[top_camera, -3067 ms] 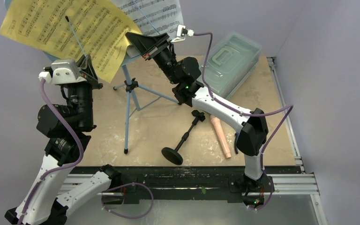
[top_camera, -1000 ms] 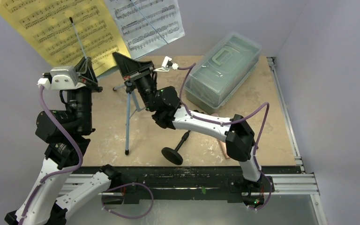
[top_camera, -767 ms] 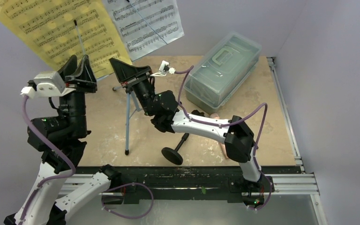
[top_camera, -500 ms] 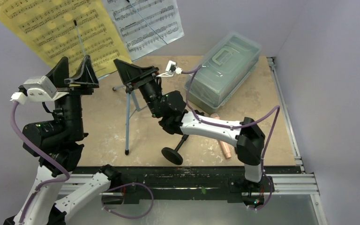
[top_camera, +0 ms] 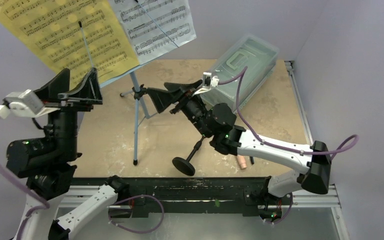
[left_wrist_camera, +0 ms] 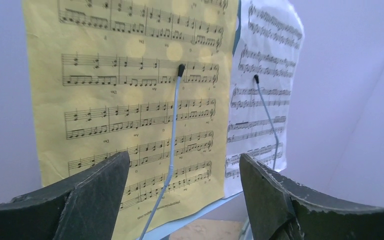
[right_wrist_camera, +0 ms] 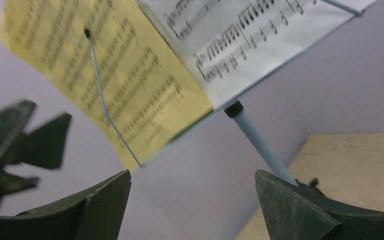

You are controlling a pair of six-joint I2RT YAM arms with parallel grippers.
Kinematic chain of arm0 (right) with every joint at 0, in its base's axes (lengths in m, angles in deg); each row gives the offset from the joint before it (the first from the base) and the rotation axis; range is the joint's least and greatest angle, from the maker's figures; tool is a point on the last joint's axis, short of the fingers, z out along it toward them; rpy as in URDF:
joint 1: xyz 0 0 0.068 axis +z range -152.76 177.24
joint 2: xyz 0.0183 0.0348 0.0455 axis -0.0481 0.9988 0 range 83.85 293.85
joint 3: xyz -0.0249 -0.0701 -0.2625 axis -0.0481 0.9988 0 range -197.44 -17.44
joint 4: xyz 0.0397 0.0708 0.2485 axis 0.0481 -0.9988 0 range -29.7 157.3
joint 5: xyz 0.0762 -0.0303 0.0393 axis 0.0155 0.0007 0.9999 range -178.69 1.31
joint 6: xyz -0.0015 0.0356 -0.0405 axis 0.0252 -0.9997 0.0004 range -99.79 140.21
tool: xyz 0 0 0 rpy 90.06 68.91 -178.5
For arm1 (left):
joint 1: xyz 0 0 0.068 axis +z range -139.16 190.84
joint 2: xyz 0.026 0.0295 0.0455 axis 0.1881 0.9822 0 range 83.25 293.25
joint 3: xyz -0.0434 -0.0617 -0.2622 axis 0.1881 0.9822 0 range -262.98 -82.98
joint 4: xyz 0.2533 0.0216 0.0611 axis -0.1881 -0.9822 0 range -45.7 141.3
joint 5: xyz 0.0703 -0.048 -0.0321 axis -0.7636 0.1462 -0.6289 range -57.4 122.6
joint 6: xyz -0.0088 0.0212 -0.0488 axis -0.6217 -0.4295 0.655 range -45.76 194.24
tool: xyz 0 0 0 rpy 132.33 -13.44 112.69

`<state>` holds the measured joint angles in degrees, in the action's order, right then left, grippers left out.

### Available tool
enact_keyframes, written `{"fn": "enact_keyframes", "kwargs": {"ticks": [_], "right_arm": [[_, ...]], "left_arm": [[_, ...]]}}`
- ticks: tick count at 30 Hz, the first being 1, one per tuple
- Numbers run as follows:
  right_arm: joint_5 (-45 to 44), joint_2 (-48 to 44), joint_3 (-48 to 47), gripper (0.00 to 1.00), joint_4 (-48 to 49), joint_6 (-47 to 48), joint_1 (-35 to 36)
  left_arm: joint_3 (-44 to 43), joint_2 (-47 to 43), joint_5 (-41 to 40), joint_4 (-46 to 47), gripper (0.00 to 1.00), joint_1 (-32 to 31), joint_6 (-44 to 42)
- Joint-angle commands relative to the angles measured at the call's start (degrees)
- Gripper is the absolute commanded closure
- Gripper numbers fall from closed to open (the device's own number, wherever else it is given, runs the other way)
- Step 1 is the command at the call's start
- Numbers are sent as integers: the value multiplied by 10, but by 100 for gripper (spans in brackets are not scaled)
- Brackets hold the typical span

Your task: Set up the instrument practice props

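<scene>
The light blue music stand (top_camera: 136, 115) stands on its tripod at the table's back left. A yellow music sheet (top_camera: 65, 35) and a white music sheet (top_camera: 160, 22) rest side by side on its desk, each behind a thin wire arm. My left gripper (top_camera: 79, 75) is open below the yellow sheet (left_wrist_camera: 130, 100), holding nothing. My right gripper (top_camera: 157, 89) is open and empty beside the pole (right_wrist_camera: 260, 145). The black mic stand (top_camera: 183, 165) lies on its side on the table. Only the tip of the pink toy microphone (top_camera: 242, 163) shows from under the right arm.
A clear lidded plastic box (top_camera: 242, 65) sits at the back right, close to the right wrist's cable. Walls close the table off at the back and both sides. A metal rail (top_camera: 305, 125) runs along the right edge.
Both grippers have opened and drawn back from the sheets, which stay on the stand. The left arm moved left and lower. The right arm swung right and down toward the table.
</scene>
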<state>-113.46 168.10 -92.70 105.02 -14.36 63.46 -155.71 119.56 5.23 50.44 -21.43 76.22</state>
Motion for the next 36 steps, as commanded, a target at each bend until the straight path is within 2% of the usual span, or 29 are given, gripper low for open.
{"fn": "enact_keyframes", "kwargs": {"ticks": [1,4,8,12,15,19,22,25,28,31,36], "right_arm": [[75,-87,103,1,-82,167,-1],[100,-136,153,1,-142,213,-1],[128,-165,216,1,-181,210,-7],[165,-111,228,3,-174,156,-13],[130,-39,215,1,-124,85,0],[-11,70,125,1,-146,35,43],[-68,159,40,1,-200,-19,60],[-112,228,-16,1,-204,-41,87],[-169,284,-74,6,-239,-68,104],[-204,323,-122,15,-265,-89,104],[-224,392,-199,19,-280,-81,104]], "left_arm": [[-59,-36,58,-80,19,0,66],[-96,-46,95,-158,19,0,100],[-136,-52,167,-229,18,0,130],[-151,-50,218,-294,19,-1,151],[-125,-60,224,-300,19,0,174],[-103,-73,221,-295,19,0,194],[-120,-66,233,-337,20,0,178],[-152,-55,239,-387,20,-1,153],[-159,-58,258,-399,20,-1,150],[-145,-69,286,-391,20,-1,165],[-117,-90,332,-367,21,-1,196]]}}
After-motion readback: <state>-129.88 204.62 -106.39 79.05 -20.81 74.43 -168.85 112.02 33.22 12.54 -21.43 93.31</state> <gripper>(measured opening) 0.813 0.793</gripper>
